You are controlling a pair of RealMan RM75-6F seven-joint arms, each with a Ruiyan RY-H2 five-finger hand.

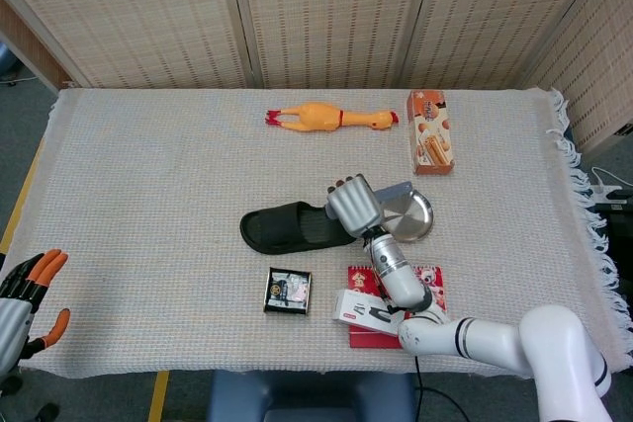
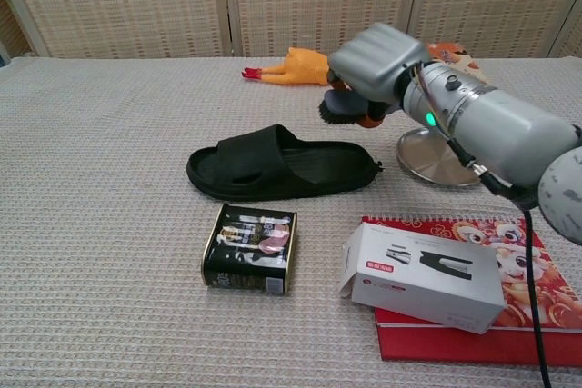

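Two hands in view. Right hand (image 2: 377,65) hovers above the tabletop (image 1: 148,195), fingers (image 2: 344,108) curled together, holding a brush. Black slipper (image 2: 282,165) lies just below and to its left, long axis left–right, heel end nearest the hand. Metal plate (image 2: 436,156) sits just right. Left hand (image 1: 22,298), fingers apart, is well away at the near left edge.

table (image 1: 148,165) – cloth-covered | on it – slipper (image 1: 292,227), tin (image 1: 288,291), rubber chicken (image 1: 331,117)

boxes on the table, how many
2: an orange snack box at the far right near the rubber chicken, and a white box lying on the red book at the near edge.
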